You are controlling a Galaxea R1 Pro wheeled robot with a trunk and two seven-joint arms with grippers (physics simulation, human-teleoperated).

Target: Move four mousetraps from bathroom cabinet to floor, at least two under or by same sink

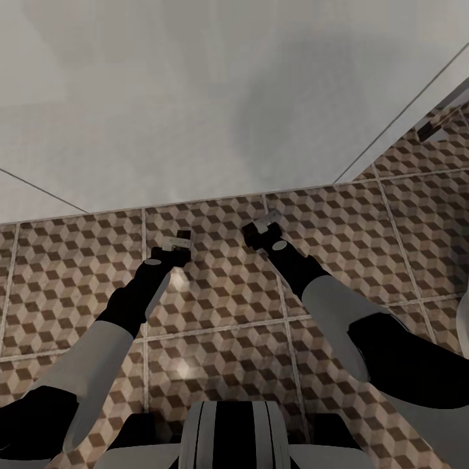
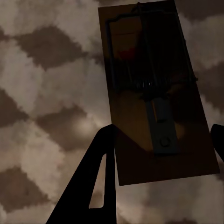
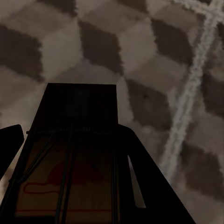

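The left tool [image 1: 182,242] pinches a mousetrap [image 2: 156,88] by its end, low over the bathroom floor [image 1: 215,312]. The right tool [image 1: 260,231] pinches another mousetrap [image 3: 70,154] around its middle. Each trap's long side points away from its tool. Lower them flat, then let go gently, staying near the sink.

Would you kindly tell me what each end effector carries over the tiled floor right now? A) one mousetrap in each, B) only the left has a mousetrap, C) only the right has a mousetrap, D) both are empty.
A: the left end effector clamps a mousetrap, and the right end effector clamps another mousetrap, above the bathroom floor.
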